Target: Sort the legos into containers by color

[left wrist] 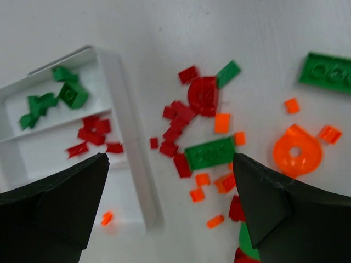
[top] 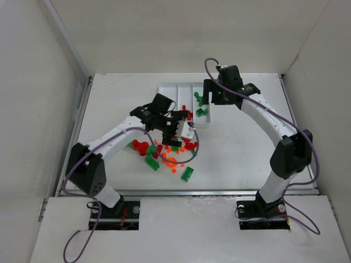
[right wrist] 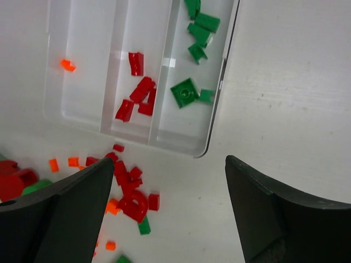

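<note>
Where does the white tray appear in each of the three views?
Top external: the white tray sits just above centre.
Left wrist: at the left edge.
Right wrist: across the top.
Shared landmark: the green bricks in one outer compartment.

A green plate point(left wrist: 328, 72) ahead-right of the left gripper point(left wrist: 170, 160) and the tray point(right wrist: 221, 82) ahead of the right gripper point(right wrist: 169, 160) are cut off by frame edges.

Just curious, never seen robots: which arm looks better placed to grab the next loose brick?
Probably left: the left gripper, open, hangs over the loose legos; the right gripper hangs over the tray.
</note>
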{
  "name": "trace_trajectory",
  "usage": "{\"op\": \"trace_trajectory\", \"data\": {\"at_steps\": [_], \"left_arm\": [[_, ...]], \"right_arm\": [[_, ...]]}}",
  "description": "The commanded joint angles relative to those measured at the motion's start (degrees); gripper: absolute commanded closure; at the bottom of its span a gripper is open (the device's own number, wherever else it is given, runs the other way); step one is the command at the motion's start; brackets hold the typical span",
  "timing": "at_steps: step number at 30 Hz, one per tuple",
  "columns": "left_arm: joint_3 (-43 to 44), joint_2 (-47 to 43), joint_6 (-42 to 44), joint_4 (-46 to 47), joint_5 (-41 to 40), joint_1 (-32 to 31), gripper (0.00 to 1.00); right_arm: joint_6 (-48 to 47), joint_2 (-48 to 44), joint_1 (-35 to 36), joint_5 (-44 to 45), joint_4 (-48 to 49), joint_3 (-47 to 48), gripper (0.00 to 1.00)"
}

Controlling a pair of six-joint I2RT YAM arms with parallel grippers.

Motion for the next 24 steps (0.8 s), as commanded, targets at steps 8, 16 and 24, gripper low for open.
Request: {"op": "trace_trajectory", "data": {"at_steps": [8, 16, 24], "left_arm": [[7.5, 10.8, -55.7, 0.1, -10.3, -7.1, 0.12], [-1.4, 5.6, -63.5, 1.5, -19.1, -19.4, 0.16], [-6.8, 9.6, -71.4, 4.4, -17.9, -20.1, 0.15]], "right_arm": [[11.1, -15.4, 3.4, 1.7, 5.6, -17.6, 0.12], [12.2, -21.7, 6.4, 5.5, 0.2, -20.9, 0.12], [13.9, -31.7, 7.0, 8.0, -3.8, -27.1, 0.12]]}}
